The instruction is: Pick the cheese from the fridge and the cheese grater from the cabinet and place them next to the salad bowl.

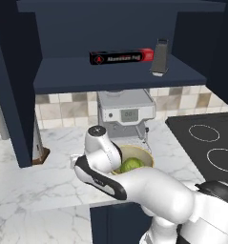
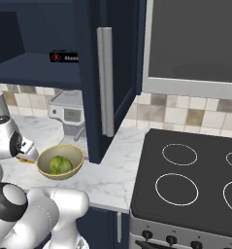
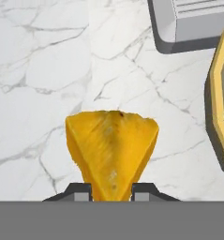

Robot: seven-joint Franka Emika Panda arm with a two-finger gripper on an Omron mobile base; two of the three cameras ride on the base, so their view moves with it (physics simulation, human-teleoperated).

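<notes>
Holding the cheese (image 3: 112, 150) over the marble counter (image 3: 48, 70), gripper (image 3: 112, 191) clenched on the wedge's narrow end, both tips pressed to its sides. Hanging just left of the bowl (image 1: 141, 155), whose tan rim (image 3: 221, 108) edges the hand view's right side; lettuce (image 2: 60, 165) inside. Grey coffee machine (image 1: 125, 114) just behind the bowl. Seemingly at the placing step for the cheese: wedge close beside the bowl, whether touching the counter hard to tell. Next, by judgement: lower until the wedge rests on the marble, release, lift clear without nudging bowl or wedge. Then reach up into the open cabinet (image 1: 115, 76) for the grater (image 1: 159, 59), standing upright at the shelf's right end, just right of the black-and-red box (image 1: 121, 57). Second half of the task not yet begun.
</notes>
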